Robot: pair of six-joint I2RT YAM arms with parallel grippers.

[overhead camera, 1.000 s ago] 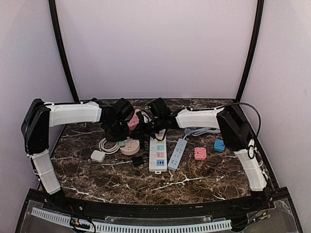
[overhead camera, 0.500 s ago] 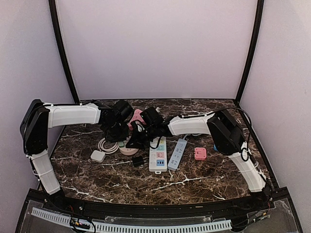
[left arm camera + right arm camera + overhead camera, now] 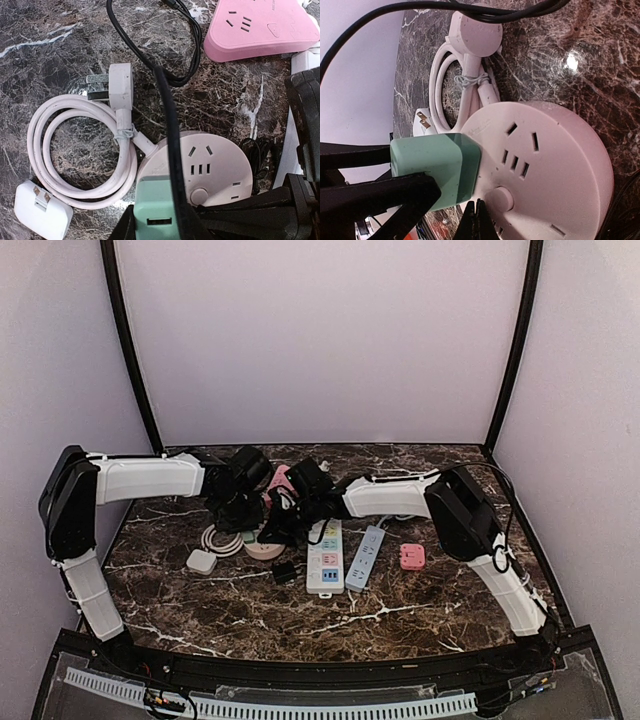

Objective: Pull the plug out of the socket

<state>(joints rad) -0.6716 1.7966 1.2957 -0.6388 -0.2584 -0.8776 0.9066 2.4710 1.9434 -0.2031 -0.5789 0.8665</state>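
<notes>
Plug of mint-green plastic (image 3: 435, 170) sits seated on the top face of the round white socket (image 3: 545, 170), at its rim, and that socket rests on the marble table (image 3: 400, 610) left of centre, between my two arms. From my right wrist camera I see the left gripper (image 3: 245, 520) clamped on the plug, one black finger on each side of the green body. My right gripper (image 3: 476, 220) has its fingers pressed together, their tips down on the socket's face just beside the round button. The socket's own white cable (image 3: 80, 150) lies coiled to one side, tied with a wire twist, and its three-pin plug (image 3: 120, 85) lies flat on the marble with its prongs pointing away from the socket. A small white adapter (image 3: 42, 217) rests against the outside of the coil. A black cord (image 3: 170, 125) crosses over the socket in my left wrist view. Beyond it lies a pink power strip (image 3: 260, 30). From overhead I see a white power strip (image 3: 325, 555) and a grey-blue power strip (image 3: 365, 557) side by side to the right of the socket, and a small pink adapter (image 3: 412, 557) further right.
</notes>
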